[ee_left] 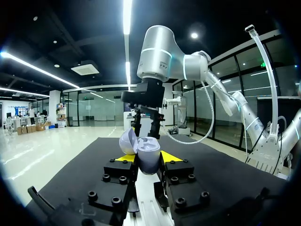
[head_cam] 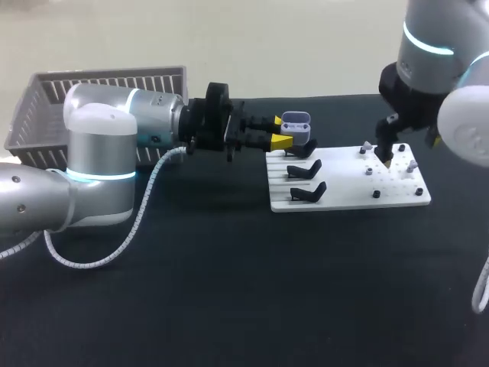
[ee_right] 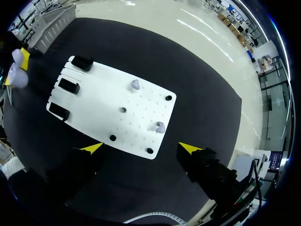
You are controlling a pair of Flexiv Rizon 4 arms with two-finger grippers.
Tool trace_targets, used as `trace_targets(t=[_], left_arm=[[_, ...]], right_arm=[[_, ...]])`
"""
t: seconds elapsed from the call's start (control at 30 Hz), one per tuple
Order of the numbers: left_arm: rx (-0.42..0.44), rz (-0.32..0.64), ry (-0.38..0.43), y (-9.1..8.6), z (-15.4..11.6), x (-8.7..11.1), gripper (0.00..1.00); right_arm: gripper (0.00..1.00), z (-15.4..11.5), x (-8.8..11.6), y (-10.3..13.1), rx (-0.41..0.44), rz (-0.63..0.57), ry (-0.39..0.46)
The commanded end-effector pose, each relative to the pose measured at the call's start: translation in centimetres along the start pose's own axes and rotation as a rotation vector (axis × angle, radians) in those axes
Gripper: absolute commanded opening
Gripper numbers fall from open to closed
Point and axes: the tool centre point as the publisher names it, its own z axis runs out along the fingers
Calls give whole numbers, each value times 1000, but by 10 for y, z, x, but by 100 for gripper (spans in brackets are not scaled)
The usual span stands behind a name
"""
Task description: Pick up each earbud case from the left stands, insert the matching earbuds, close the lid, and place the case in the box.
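Setting: robotics lab test bench.
Two grey robot arms, left arm [head_cam: 99, 153] and right arm [head_cam: 435, 46], reach over a black-topped table [head_cam: 229, 306]. On it lies a white fixture board [head_cam: 397, 195] drilled with rows of holes and fitted with black stands [head_cam: 306, 191]. A grey slatted basket [head_cam: 99, 84] sits at the far left.

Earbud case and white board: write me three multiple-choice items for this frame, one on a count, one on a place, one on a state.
1. How many black stands are on the white board? A one; B three; C five.
2. Where is the earbud case? A lying on the white board; B on a stand; C between the left gripper's fingers.
3. The case's lid is: A open; B shut; C detached.
Answers: 1 B, the right wrist view shows three in a row. 2 C, both yellow-tipped fingers press its sides. 3 A, the lid is tipped back from the body.
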Motion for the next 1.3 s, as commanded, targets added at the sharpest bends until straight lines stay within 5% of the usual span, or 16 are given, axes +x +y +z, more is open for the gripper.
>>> trace_targets(t=[0.03,0.2,0.5,1.3], left_arm=[[0,1,-1,0,0,1,0],[0,1,-1,0,0,1,0],[0,1,-1,0,0,1,0],[0,1,-1,0,0,1,0]], right_arm=[[100,14,-1,-3,10,10,-5],[98,24,-3,-8,35,33,-12],[45,38,-4,-18,81,52,-6],[35,60,-8,-27,56,49,17]])
